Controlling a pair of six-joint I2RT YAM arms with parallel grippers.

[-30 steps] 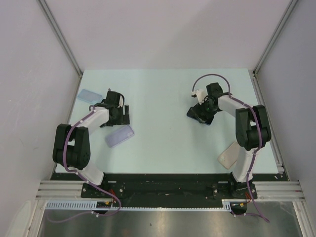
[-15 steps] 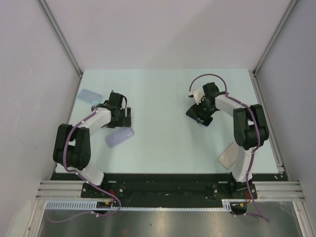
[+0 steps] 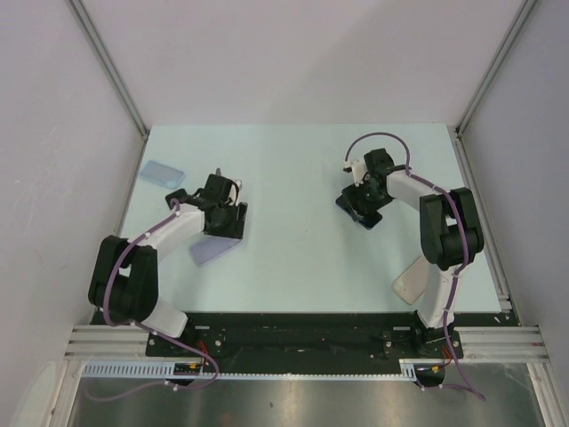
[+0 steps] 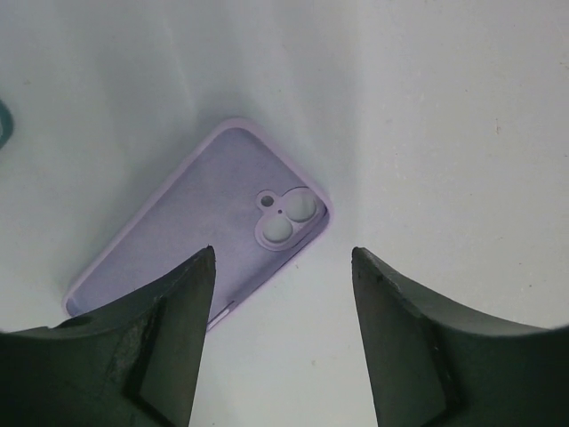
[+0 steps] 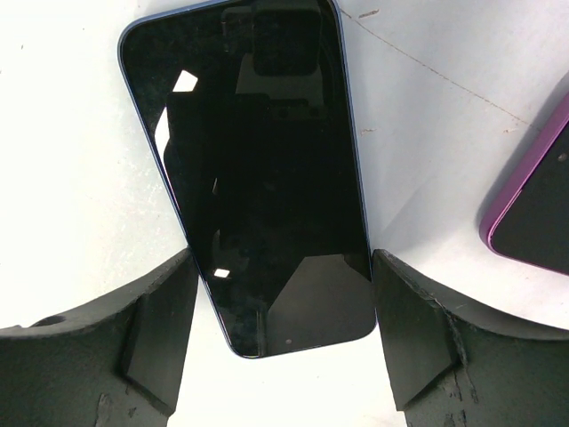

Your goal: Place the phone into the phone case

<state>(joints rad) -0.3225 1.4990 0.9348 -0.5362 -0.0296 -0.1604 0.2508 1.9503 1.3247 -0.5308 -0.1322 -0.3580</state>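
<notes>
Within the right pincer (image 5: pixel 284 267), the phone (image 5: pixel 258 169)

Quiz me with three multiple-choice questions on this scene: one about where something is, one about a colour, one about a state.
1. Where is the phone?
A) inside a case
B) between the fingers of the right gripper
C) beside the left arm's base

2. What colour is the case below the left gripper?
A) orange
B) green
C) lilac

3. How does the phone lie?
A) screen up
B) screen down
C) on its edge

Answers:
1 B, the fingers flank its long edges.
2 C, the left wrist view shows it pale purple.
3 A, its dark glass shows reflections.
</notes>
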